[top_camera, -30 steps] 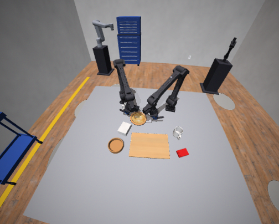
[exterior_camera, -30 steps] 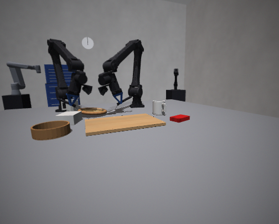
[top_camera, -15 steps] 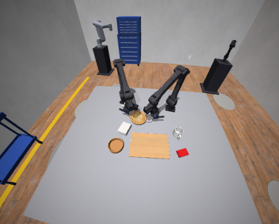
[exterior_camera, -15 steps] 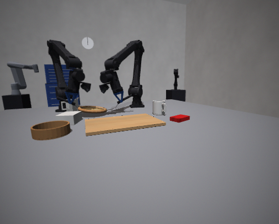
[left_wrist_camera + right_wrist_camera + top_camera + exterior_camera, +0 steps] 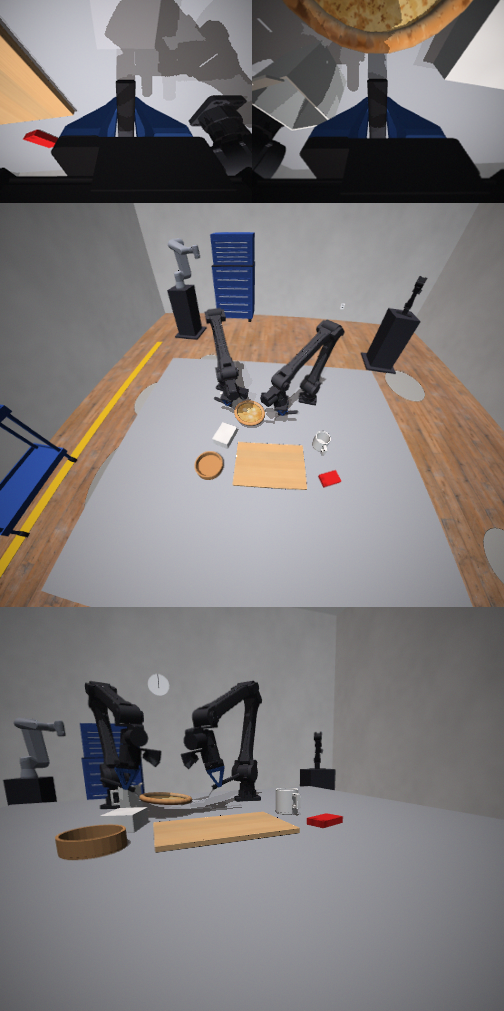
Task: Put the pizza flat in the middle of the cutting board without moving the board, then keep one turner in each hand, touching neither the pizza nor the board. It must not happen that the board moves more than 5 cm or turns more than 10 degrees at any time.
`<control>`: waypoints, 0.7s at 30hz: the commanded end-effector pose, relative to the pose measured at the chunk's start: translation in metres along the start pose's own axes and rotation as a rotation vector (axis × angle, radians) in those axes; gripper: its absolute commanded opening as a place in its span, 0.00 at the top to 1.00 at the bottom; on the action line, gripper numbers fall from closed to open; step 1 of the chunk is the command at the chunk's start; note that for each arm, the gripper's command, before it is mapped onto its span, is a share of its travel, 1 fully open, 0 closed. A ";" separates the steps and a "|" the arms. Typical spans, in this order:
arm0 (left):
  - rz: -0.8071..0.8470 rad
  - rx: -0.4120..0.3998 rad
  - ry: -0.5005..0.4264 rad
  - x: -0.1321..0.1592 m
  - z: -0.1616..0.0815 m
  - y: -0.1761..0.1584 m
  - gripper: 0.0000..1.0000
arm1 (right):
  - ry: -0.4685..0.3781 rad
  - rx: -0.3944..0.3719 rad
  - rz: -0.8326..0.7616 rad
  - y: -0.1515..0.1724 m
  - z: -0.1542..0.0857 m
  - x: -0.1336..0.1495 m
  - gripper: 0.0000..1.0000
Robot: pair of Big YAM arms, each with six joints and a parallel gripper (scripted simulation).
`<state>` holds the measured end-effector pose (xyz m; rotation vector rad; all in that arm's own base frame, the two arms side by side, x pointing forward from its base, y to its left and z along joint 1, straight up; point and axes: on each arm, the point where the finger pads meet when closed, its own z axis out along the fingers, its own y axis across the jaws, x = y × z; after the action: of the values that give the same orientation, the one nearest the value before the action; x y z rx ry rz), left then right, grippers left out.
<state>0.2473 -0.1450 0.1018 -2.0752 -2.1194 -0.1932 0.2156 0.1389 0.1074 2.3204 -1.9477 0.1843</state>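
The round pizza [image 5: 249, 413] sits behind the cutting board [image 5: 270, 465], apart from it, and looks slightly raised off the table in the exterior view [image 5: 165, 798]. My right gripper [image 5: 229, 399] is on one side of the pizza, shut on a dark turner handle [image 5: 377, 104]. The grey shaft of this turner runs to the pizza's rim [image 5: 376, 23]. My left gripper [image 5: 280, 407] is on the other side, shut on the other turner [image 5: 126, 106]. Its shaft slants down toward the pizza [image 5: 215, 791]. The left turner's blade shows; the right one's is hidden. The board's edge shows in the left wrist view [image 5: 23, 86].
A white block [image 5: 225, 434] and a wooden bowl [image 5: 209, 465] lie beside the board on the right arm's side. A white mug [image 5: 321, 441] and a red block [image 5: 330, 478] lie on the left arm's side. The arm bases stand behind the pizza.
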 end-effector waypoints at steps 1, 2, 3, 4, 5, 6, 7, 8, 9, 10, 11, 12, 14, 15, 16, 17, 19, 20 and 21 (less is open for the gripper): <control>0.002 -0.056 -0.061 -0.005 -0.034 0.019 0.94 | -0.062 0.087 0.002 -0.025 -0.039 -0.004 0.94; 0.002 -0.056 -0.065 -0.004 -0.035 0.019 0.94 | -0.066 0.089 0.004 -0.026 -0.041 -0.003 0.94; 0.002 -0.056 -0.069 -0.003 -0.036 0.019 0.94 | -0.069 0.088 0.004 -0.025 -0.042 -0.002 0.94; 0.002 -0.055 -0.072 -0.003 -0.037 0.019 0.94 | -0.074 0.090 0.005 -0.026 -0.043 -0.002 0.94; 0.002 -0.055 -0.075 -0.002 -0.038 0.018 0.94 | -0.076 0.087 0.004 -0.026 -0.043 -0.002 0.94; 0.002 -0.055 -0.079 -0.001 -0.039 0.018 0.94 | -0.075 0.075 0.002 -0.025 -0.042 -0.001 0.94; 0.002 -0.055 -0.083 -0.001 -0.040 0.018 0.94 | -0.076 0.071 0.001 -0.025 -0.042 -0.001 0.94; 0.001 -0.055 -0.087 0.000 -0.041 0.018 0.94 | -0.083 0.077 0.000 -0.025 -0.045 0.000 0.94; 0.001 -0.056 -0.091 0.000 -0.043 0.018 0.94 | -0.089 0.081 0.000 -0.024 -0.047 0.001 0.94; 0.001 -0.056 -0.095 0.001 -0.044 0.018 0.94 | -0.094 0.082 -0.001 -0.024 -0.048 0.001 0.94; 0.002 -0.057 -0.099 0.001 -0.046 0.018 0.94 | -0.099 0.084 -0.001 -0.024 -0.050 0.002 0.94; -0.005 -0.064 -0.106 -0.001 -0.045 0.021 0.94 | -0.104 0.090 0.009 -0.026 -0.051 0.001 0.94; -0.005 -0.064 -0.106 -0.001 -0.045 0.021 0.94 | -0.104 0.090 0.009 -0.026 -0.051 0.001 0.94; 0.002 -0.056 -0.106 0.002 -0.048 0.018 0.94 | -0.105 0.079 -0.003 -0.024 -0.052 0.003 0.94; 0.002 -0.057 -0.110 0.003 -0.050 0.018 0.94 | -0.111 0.084 -0.002 -0.025 -0.055 0.003 0.94; 0.002 -0.059 -0.114 0.004 -0.051 0.018 0.94 | -0.115 0.085 -0.002 -0.025 -0.056 0.004 0.94; 0.003 -0.060 -0.122 0.005 -0.054 0.018 0.94 | -0.124 0.087 0.001 -0.025 -0.059 0.006 0.94; 0.003 -0.059 -0.126 0.005 -0.055 0.018 0.94 | -0.127 0.088 0.001 -0.025 -0.060 0.006 0.94; 0.003 -0.059 -0.129 0.006 -0.056 0.018 0.94 | -0.133 0.092 0.002 -0.026 -0.062 0.007 0.94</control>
<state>0.2474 -0.1408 0.1262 -2.1158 -2.1600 -0.1175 0.2166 0.1332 0.1319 2.3639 -1.9868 0.0939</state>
